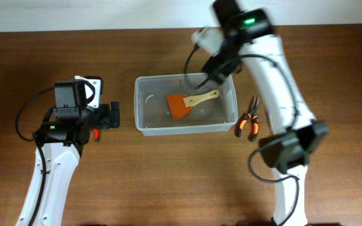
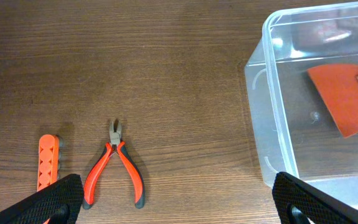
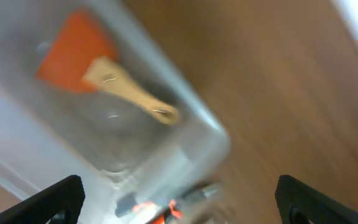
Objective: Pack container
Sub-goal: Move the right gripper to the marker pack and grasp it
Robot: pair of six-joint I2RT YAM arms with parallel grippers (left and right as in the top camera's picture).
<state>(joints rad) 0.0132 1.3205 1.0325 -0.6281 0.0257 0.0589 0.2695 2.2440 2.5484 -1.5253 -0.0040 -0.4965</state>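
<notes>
A: What's hard to read nearest us?
B: The left gripper (image 1: pixel 114 117) hangs over the worktop (image 1: pixel 168 182), released, its fingers (image 2: pixel 51 199) wide apart with nothing between them. From overhead the left arm (image 1: pixel 49 169) hides what lies beneath. The wrist view shows pliers (image 2: pixel 114 168) flat on the wood and, just beside them, an orange bar (image 2: pixel 47 163) partly cut off by a finger.
A: And the container?
B: The container (image 1: pixel 142 107) sits mid-worktop, just right of that gripper, holding an orange scraper (image 1: pixel 182 105) with a wooden handle. The left wrist view crops most of it.
A: To its right?
B: A second pair (image 1: pixel 249 120), orange-handled, lies mid-worktop, with the right arm (image 1: pixel 281 94) passing just beside it.
A: Farther back?
B: The right gripper (image 3: pixel 179 190) is above the container's far right corner, fingers spread, grasping nothing. Its wrist view is blurred, and I cannot identify a black-and-orange smear (image 3: pixel 148 208) at the bottom edge.
</notes>
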